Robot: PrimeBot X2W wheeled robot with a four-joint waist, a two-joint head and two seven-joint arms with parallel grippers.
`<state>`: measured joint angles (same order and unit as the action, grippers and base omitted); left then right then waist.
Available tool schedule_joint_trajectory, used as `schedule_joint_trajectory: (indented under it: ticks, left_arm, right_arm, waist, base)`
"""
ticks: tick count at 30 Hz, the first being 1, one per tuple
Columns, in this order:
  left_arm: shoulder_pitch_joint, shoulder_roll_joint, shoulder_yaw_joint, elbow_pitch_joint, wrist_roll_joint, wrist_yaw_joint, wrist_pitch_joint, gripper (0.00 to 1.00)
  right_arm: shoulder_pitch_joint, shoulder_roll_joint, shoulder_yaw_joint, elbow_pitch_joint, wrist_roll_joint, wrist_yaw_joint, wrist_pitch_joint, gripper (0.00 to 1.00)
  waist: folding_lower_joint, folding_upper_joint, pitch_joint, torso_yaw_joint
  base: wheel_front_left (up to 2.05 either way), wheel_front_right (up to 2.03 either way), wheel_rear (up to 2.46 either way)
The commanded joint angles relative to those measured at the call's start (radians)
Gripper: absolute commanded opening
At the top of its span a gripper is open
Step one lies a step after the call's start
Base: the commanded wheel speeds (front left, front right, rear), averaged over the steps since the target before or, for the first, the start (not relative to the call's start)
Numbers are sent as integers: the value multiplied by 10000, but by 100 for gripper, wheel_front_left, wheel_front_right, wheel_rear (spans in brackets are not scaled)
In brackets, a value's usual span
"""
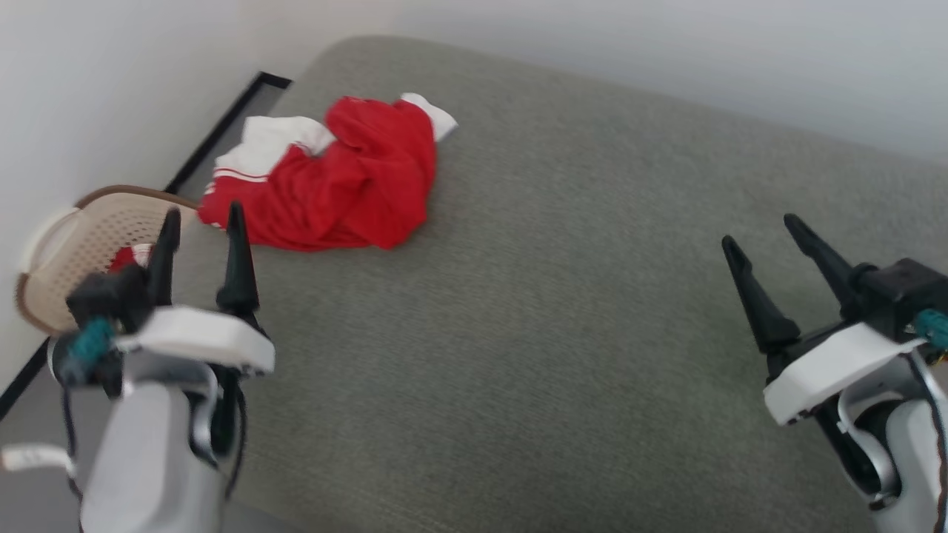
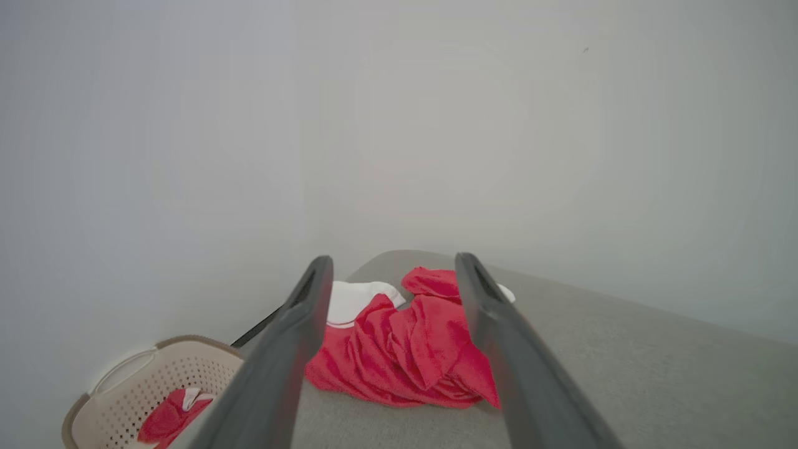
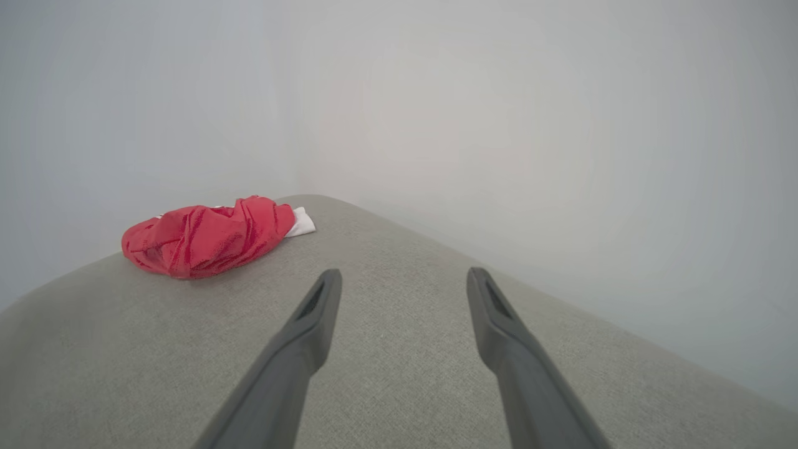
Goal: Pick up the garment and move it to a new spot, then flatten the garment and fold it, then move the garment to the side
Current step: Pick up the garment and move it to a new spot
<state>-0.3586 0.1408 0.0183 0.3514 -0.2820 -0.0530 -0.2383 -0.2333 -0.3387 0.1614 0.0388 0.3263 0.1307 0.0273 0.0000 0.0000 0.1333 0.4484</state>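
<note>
Garment [image 1: 348,185]: soft cloth, red w/ white parts, matt, creased.
Cushion top [image 1: 555,311]: grey woven fabric, fine-ribbed, matt.
Basket [image 1: 96,229]: beige perforated plastic, brown rim, smooth.
Left gripper [image 1: 204,212], right gripper [image 1: 760,229]: fingers [image 1: 237,259] dark matt plastic; shells white, smooth, slight sheen.

I'm getting soft, even light with barely a shadow on the grey surface [image 1: 555,296]. My head view is smeared with motion blur, worst around the left hand [image 1: 204,209]. Both wrist views bow at their edges; the wall [image 2: 399,125] looks hazy, the near fingers [image 3: 299,349] soft.
</note>
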Motion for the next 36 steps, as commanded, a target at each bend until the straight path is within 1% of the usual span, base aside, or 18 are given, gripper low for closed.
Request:
schedule_joint_trajectory:
  ticks: [1, 8, 15, 17, 22, 23, 24, 26, 27, 28, 30, 33, 34, 36]
  left_arm:
    - [-463, 154, -53, 298, 26, -98, 15, 100]
    - [-2772, 844, 113, 2250, -330, -382, 372, 100]
    - [-4939, 1622, 363, 4697, -670, -458, 1142, 100]
    - [-5473, 1727, 379, 5397, -702, -399, 1448, 100]
    - [-6485, 2013, 506, 6995, -893, -13, 2433, 100]
    - [-6774, 1981, 489, 7642, -964, 117, 3101, 100]
    - [-6886, 1987, 507, 7964, -1002, 258, 3467, 100]
    - [-6960, 1894, 438, 8599, -1043, 356, 4222, 100]
    - [-6928, 1749, 448, 8842, -1119, 405, 4585, 100]
    - [-6882, 1662, 334, 9049, -1052, 355, 4981, 100]
    - [-6825, 1453, 326, 9343, -1185, 409, 5657, 100]
    - [-6541, 1171, 133, 9666, -1105, 471, 6800, 100]
    - [-6541, 1171, 133, 9666, -1105, 471, 6800, 100]
    - [-6414, 1043, 55, 9763, -1134, 477, 7452, 100]
  right_arm:
    - [-144, -83, -57, -131, -11, -1, 41, 100]
    - [-644, -563, -199, -762, 150, -1, 264, 100]
    - [-1192, -987, -274, -1194, 363, -1, 255, 100]
    - [-1262, -1076, -271, -1205, 434, 0, 234, 100]
    - [-1461, -1276, -150, -1275, 553, -1, 164, 100]
    - [-1512, -1364, -140, -1306, 609, 0, 159, 100]
    - [-1513, -1387, -130, -1308, 628, 0, 162, 100]
    - [-1497, -1437, -118, -1365, 693, 0, 187, 100]
    - [-1482, -1468, -112, -1377, 714, -1, 211, 100]
    - [-1458, -1494, -113, -1413, 730, -1, 239, 100]
    - [-1425, -1531, -135, -1483, 790, -1, 260, 100]
    - [-1401, -1550, -165, -1552, 829, 0, 340, 100]
    - [-1401, -1550, -165, -1552, 829, 0, 340, 100]
    - [-1419, -1536, -178, -1582, 841, 0, 389, 100]
  waist:
    - [0, 0, 517, -496]
    - [0, 0, 1826, -1514]
    - [0, 0, 3203, -2481]
    - [0, 0, 3506, -2674]
    - [0, 0, 4102, -3080]
    - [0, 0, 4269, -3179]
    - [0, 0, 4325, -3216]
    - [0, 0, 4428, -3270]
    - [0, 0, 4459, -3283]
    - [0, 0, 4485, -3289]
    - [0, 0, 4529, -3291]
    - [0, 0, 4570, -3264]
    - [0, 0, 4570, -3264]
    - [0, 0, 4586, -3245]
  base:
    - [0, 0, 0]
    - [0, 0, 0]
    - [0, 0, 0]
    - [0, 0, 0]
    - [0, 0, 0]
    - [0, 0, 0]
    - [0, 0, 0]
    - [0, 0, 0]
    - [0, 0, 0]
    - [0, 0, 0]
    - [0, 0, 0]
    - [0, 0, 0]
    - [0, 0, 0]
    - [0, 0, 0]
